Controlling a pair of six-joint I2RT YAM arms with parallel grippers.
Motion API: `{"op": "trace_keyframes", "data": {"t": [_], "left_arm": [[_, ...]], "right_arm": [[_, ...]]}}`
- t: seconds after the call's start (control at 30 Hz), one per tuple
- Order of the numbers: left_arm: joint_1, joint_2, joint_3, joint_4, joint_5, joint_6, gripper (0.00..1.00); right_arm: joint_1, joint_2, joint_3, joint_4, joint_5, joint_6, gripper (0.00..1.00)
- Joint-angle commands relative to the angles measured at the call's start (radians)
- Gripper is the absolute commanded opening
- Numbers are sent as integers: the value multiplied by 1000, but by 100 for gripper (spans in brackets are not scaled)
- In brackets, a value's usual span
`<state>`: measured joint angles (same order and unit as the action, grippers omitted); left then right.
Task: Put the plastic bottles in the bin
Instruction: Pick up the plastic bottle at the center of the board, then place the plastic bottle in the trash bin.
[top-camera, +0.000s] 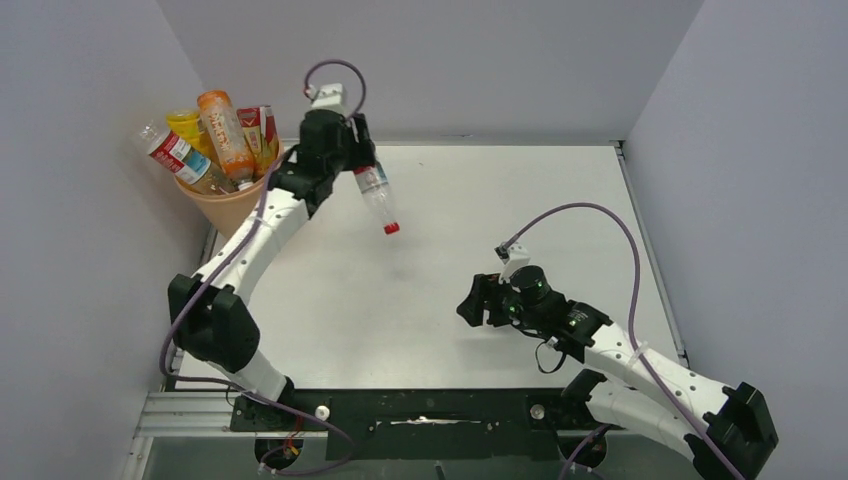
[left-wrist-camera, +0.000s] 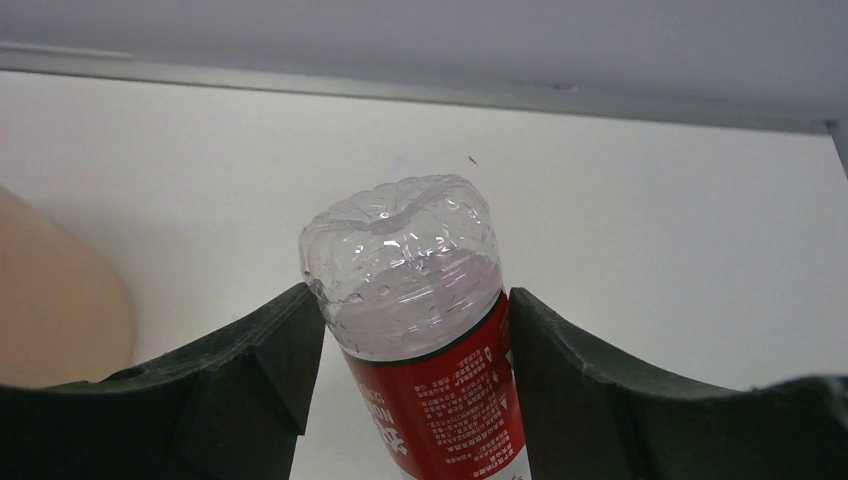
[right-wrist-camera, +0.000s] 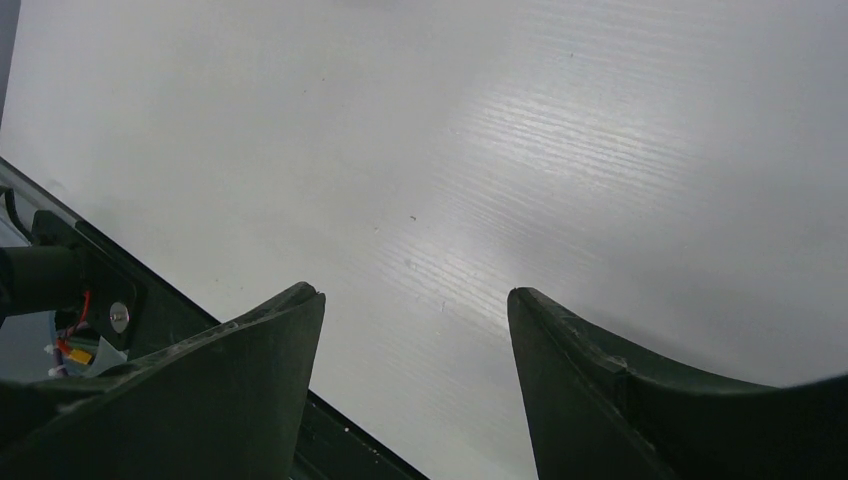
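Gripping a clear red-labelled plastic bottle (top-camera: 377, 197), left fingers (left-wrist-camera: 262, 350) seemingly beside far-left round peach-orange plastic bin (top-camera: 230, 208), right fingers (right-wrist-camera: 262, 360) spread, empty.

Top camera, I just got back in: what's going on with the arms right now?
The left tool grips a clear bottle with a red label, held off the table with its cap down, just right of the bin. Several bottles stick out of the bin's top. The right tool is open and empty, low over the table. I see no loose bottles left there.
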<state>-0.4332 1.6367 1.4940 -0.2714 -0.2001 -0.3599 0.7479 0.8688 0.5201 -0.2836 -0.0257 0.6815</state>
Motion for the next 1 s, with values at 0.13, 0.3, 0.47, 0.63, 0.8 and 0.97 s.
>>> {"op": "trace_keyframes", "data": {"t": [0.13, 0.3, 0.47, 0.63, 0.8, 0.97], "left_arm": [[212, -140, 229, -14, 60, 140, 44], [250, -184, 269, 31, -5, 264, 45], [253, -241, 210, 156, -115, 395, 45], [257, -288, 105, 325, -227, 524, 46], [285, -288, 40, 487, -294, 641, 46], [345, -281, -16, 620, -305, 688, 46]], "right_arm": [[4, 49, 27, 97, -7, -7, 69], [3, 81, 24, 124, -33, -12, 70], [2, 94, 18, 141, -54, -11, 70], [2, 93, -1, 162, -69, -1, 70], [3, 94, -15, 178, -83, 14, 70], [3, 84, -24, 175, -88, 20, 70]]}}
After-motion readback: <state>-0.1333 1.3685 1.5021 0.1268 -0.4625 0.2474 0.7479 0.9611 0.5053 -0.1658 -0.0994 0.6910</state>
